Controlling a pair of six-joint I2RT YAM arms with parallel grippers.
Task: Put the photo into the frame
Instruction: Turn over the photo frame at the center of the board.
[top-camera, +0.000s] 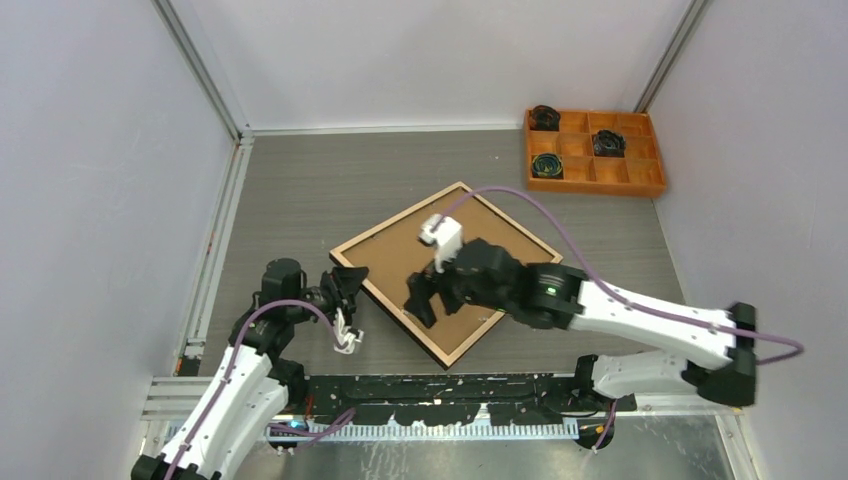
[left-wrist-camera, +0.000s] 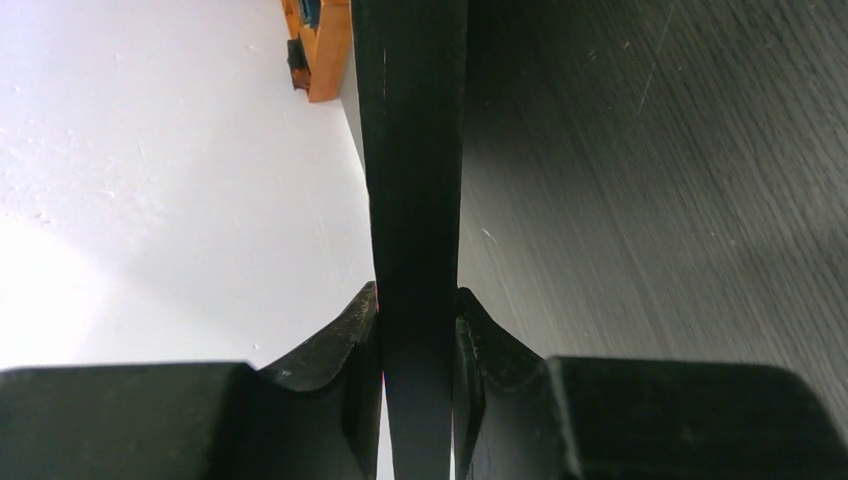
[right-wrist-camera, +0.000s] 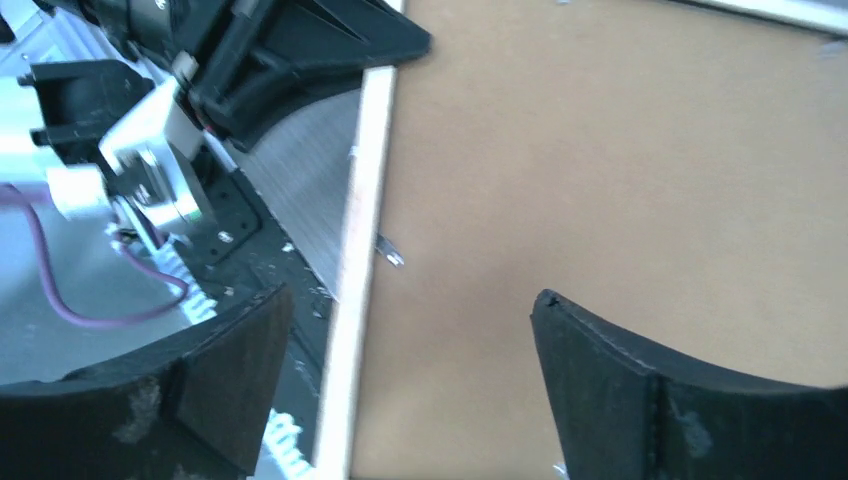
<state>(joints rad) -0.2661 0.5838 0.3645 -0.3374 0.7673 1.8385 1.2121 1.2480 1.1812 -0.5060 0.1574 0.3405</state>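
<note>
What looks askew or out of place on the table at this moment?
The frame lies back side up and cornerwise to the table edges, like a diamond. The left claw is shut on its left corner, and the right claw hangs open above the brown backing panel. No view shows the photo.

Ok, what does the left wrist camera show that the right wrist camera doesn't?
Only left wrist: the orange compartment tray and the thin rectangular frame's black edge, pinched by the left gripper. Only right wrist: the brown hardboard backing under the open right gripper. Both: the frame, the left gripper and the dark grey table.
</note>
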